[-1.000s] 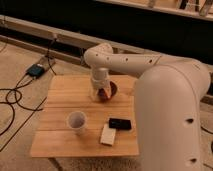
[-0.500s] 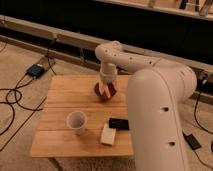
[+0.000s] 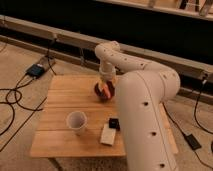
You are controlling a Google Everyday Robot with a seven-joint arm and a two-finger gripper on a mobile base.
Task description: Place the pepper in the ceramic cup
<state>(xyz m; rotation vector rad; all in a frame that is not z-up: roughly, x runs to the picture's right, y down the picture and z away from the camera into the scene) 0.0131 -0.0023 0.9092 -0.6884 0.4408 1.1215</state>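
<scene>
End effector (image 3: 106, 85) poised low over dark red bowl (image 3: 99, 94) at far side of tabletop (image 3: 55, 97); grip state impossible to tell | pepper (image 3: 106, 92) apparently right at its tip, directly beneath, long axis unreadable | ceramic cup (image 3: 76, 121) upright, empty-looking, well apart toward near-left | single arm reaching in from right.

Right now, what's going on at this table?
A one-armed robot is working on getting the pepper into the cup. Its claw is down over the dark red bowl at the far side of the wooden table, right at the orange-red pepper. Whether it has a grip can't be told. The white ceramic cup stands apart, nearer the front edge, and the pepper is not yet in it.
</scene>
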